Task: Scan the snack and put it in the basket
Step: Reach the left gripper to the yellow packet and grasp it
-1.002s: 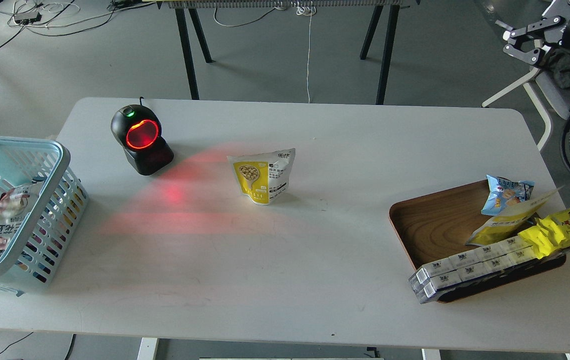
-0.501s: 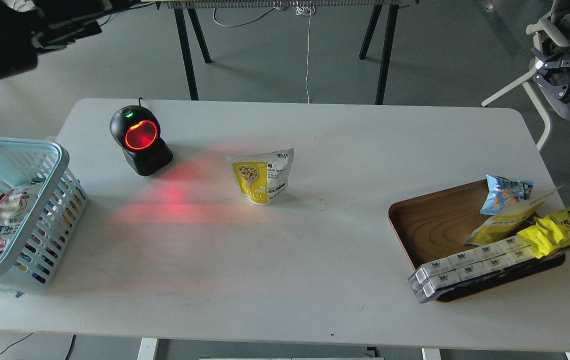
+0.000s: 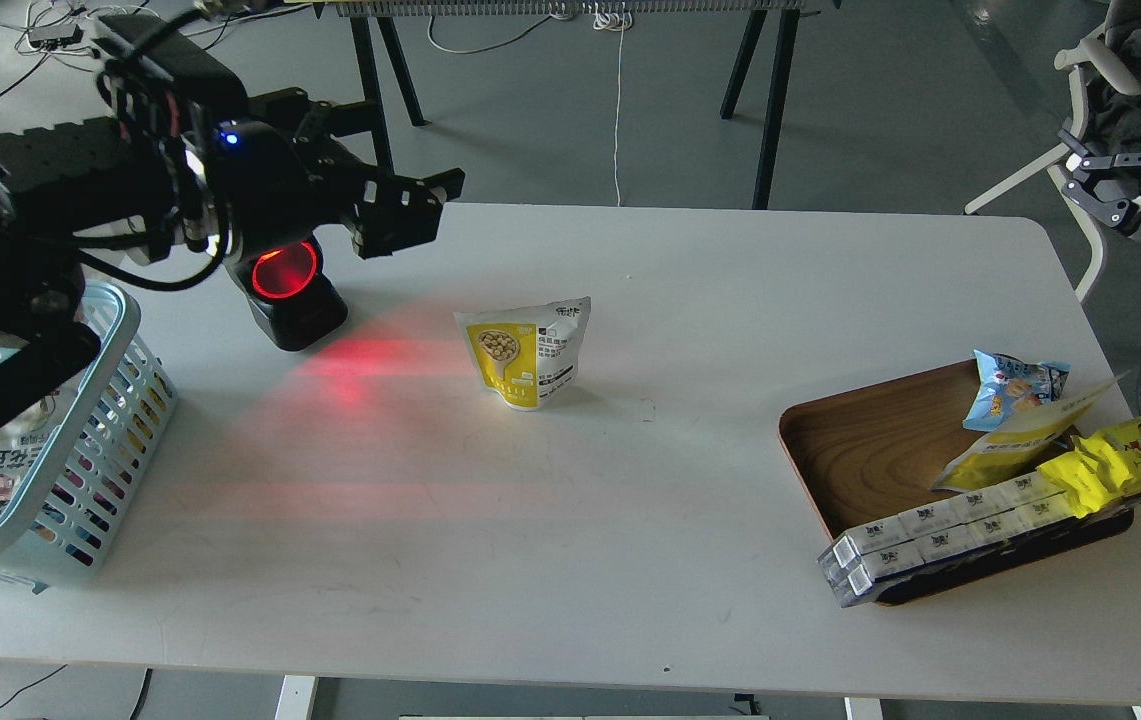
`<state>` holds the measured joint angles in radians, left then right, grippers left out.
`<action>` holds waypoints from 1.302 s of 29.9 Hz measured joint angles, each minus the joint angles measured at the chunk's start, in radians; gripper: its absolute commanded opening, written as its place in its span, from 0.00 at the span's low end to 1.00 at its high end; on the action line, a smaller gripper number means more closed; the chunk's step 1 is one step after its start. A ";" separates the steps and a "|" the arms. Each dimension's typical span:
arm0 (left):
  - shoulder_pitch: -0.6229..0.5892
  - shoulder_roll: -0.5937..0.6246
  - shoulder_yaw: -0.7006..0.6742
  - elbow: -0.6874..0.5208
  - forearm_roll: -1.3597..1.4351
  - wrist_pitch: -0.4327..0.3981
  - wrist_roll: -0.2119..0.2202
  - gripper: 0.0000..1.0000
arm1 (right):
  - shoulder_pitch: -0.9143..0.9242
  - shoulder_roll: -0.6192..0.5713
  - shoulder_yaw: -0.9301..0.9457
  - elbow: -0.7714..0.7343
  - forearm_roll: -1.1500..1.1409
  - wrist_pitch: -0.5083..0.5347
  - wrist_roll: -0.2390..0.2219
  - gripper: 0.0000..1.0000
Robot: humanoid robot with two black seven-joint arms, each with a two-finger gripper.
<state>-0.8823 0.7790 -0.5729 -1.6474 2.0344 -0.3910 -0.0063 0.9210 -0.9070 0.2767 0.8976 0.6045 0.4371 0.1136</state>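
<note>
the worktop (image 3: 570, 560) is a wide pale slab, and on it the things of the job are strung out left to right: the light blue basket (image 3: 120, 330) hangs at the far left edge with a packet already lying in it, the black scanner (image 3: 292, 295) stands just right of the basket and throws its red glow across the surface, the snack (image 3: 527, 352) stands alone near the middle, and a brown wooden tray (image 3: 860, 450) of other packets sits at the right. the left arm reaches in over the basket and the scanner, and the left gripper (image 3: 408, 208) hangs above the worktop's far side with its jaws standing apart and nothing between them. from that gripper the snack lies to the right and toward the robot, near but not touching, with clear surface between. the right gripper (image 3: 1100, 190) sits off past the worktop's far right corner, well apart from the snack, and it looks parted and empty. the left is plainly the nearer of the two. the snack stands upright, its long axis vertical, its printed face turned toward the head view and slightly left, at the edge of the red glow. my judgement: the left gripper should come down and rightward to close across the pouch's upper part, then carry it left.
</note>
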 measured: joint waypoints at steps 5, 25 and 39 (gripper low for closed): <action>0.001 -0.070 0.064 0.005 0.137 0.001 0.000 1.00 | 0.000 0.022 0.000 -0.025 0.000 -0.003 0.000 0.98; 0.012 -0.238 0.168 0.188 0.147 0.016 0.001 0.95 | 0.003 0.064 0.004 -0.029 -0.002 -0.011 0.000 0.98; 0.011 -0.304 0.235 0.293 0.147 0.046 -0.002 0.49 | 0.005 0.066 0.004 -0.028 -0.002 -0.015 0.000 0.98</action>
<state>-0.8712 0.4747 -0.3381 -1.3544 2.1818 -0.3446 -0.0085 0.9264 -0.8405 0.2808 0.8694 0.6030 0.4219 0.1135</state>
